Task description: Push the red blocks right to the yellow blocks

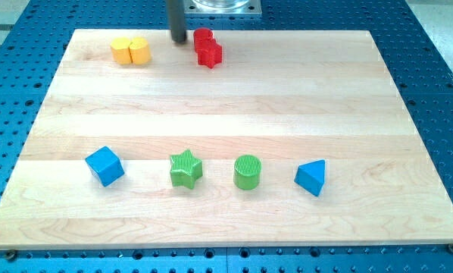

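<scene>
Two red blocks sit together near the view's top: a round-topped red block and a red star-like block just below it, touching. Two yellow blocks lie to their left near the board's top edge: a yellow hexagon-like block and a yellow block touching its right side. My tip stands on the board between the two pairs, just left of the red blocks and about 40 px right of the yellow ones.
Along the view's lower part, left to right: a blue cube, a green star, a green cylinder, a blue triangular block. The wooden board lies on a blue perforated table.
</scene>
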